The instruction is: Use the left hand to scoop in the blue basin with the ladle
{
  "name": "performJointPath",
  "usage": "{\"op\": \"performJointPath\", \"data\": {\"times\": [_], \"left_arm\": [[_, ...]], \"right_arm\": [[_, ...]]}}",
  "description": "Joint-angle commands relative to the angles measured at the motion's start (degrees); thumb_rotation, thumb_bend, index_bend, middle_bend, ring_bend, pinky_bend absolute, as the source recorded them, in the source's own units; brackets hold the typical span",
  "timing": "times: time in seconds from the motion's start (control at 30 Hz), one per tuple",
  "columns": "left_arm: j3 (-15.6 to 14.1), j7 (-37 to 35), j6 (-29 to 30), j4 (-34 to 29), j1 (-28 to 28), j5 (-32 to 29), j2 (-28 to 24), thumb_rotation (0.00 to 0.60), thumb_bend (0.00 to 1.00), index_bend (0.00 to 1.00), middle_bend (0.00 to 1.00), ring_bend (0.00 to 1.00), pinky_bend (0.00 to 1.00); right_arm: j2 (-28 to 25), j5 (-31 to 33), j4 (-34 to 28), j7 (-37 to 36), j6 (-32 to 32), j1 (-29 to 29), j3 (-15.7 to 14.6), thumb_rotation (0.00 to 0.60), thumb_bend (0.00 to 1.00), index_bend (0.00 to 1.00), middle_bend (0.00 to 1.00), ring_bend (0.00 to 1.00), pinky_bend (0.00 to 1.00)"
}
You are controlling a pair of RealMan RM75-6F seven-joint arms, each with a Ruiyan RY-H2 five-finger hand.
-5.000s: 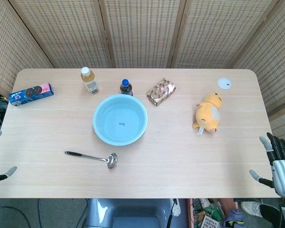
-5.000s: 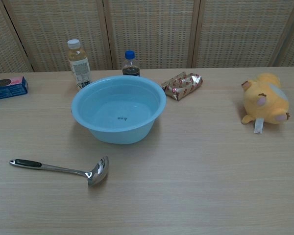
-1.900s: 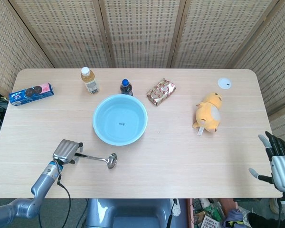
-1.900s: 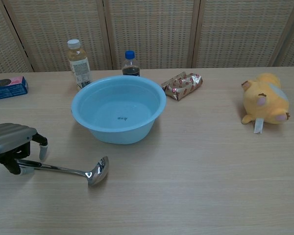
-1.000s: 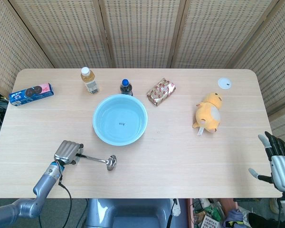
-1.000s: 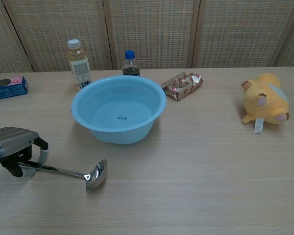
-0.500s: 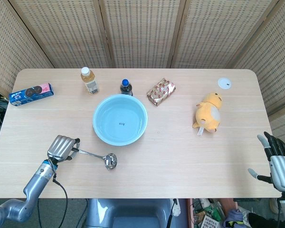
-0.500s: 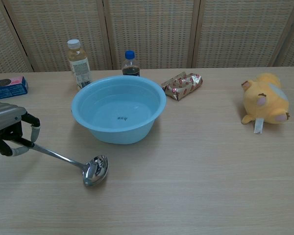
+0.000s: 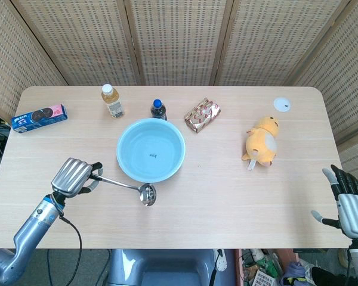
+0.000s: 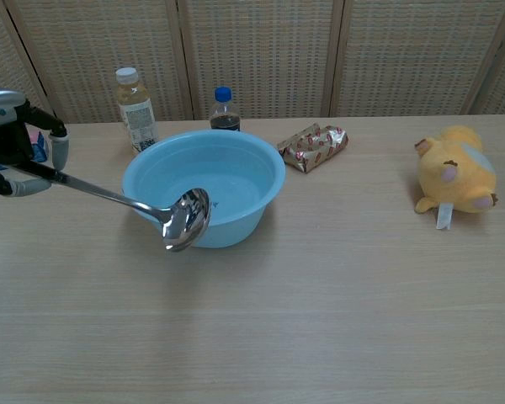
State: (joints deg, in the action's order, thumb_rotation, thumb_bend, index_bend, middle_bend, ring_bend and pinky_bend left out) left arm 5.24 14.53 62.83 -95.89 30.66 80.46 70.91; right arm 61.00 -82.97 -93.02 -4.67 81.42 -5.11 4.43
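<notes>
The light blue basin (image 9: 126,166) (image 10: 251,215) stands on the table at centre left. My left hand (image 9: 73,176) (image 10: 15,141) grips the handle of the steel ladle (image 9: 120,185) (image 10: 118,199) and holds it in the air. The ladle's bowl (image 9: 147,194) (image 10: 187,220) hangs lower than the handle, just off the basin's near rim, outside it. My right hand (image 9: 346,199) stays at the table's right front edge, fingers apart, holding nothing; the chest view does not show it.
Behind the basin stand a tea bottle (image 9: 113,100) (image 10: 135,109) and a dark cola bottle (image 9: 158,109) (image 10: 225,110), with a snack packet (image 9: 202,114) (image 10: 313,147) beside them. A cookie box (image 9: 39,117) lies far left. A yellow plush toy (image 9: 262,140) (image 10: 457,171) and a white lid (image 9: 281,105) are at right.
My left hand has lifted the ladle off the table and carried it up and toward the basin; its bowl now hangs at the basin's near rim. The right hand is unmoved.
</notes>
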Motion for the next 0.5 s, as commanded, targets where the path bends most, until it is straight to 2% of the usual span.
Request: {"op": "performJointPath", "data": {"times": [0.03, 0.2, 0.3, 0.4, 0.5], "left_arm": [[3.04, 1.94, -2.30, -1.68, 2.60, -3.45, -1.45, 0.600, 0.41, 0.76, 1.00, 0.98, 1.00], [7.67, 5.92, -7.31, -1.07, 7.58, -11.73, -1.95, 0.600, 0.41, 0.76, 1.00, 0.97, 1.00], [10.18, 9.13, -11.33, 1.77, 11.80, -18.70, -1.05, 0.600, 0.42, 0.77, 1.00, 0.97, 1.00], [10.82, 12.60, -14.72, 4.97, 15.61, -24.65, 0.41, 0.600, 0.42, 0.77, 1.00, 0.98, 1.00], [9.88, 16.46, -18.44, 8.77, 19.51, -29.20, 2.02, 0.600, 0.45, 0.77, 1.00, 0.98, 1.00]], "right_arm": [[0.14, 0.68, 0.27, 0.13, -0.53, -0.22, 0.24, 0.600, 0.00, 0.00, 0.00, 0.00, 0.00], [0.28, 1.52, 0.49, 0.42, -1.30, -0.63, 0.59, 0.600, 0.00, 0.00, 0.00, 0.00, 0.00], [0.33, 2.51, 0.89, 0.53, -1.74, -0.75, 0.93, 0.600, 0.00, 0.00, 0.00, 0.00, 0.00], [0.33, 3.42, 1.12, 0.50, -2.07, -0.83, 1.27, 0.600, 0.00, 0.00, 0.00, 0.00, 0.00], [0.37, 3.91, 1.39, 0.49, -2.52, -1.00, 1.42, 0.600, 0.00, 0.00, 0.00, 0.00, 0.00]]}}
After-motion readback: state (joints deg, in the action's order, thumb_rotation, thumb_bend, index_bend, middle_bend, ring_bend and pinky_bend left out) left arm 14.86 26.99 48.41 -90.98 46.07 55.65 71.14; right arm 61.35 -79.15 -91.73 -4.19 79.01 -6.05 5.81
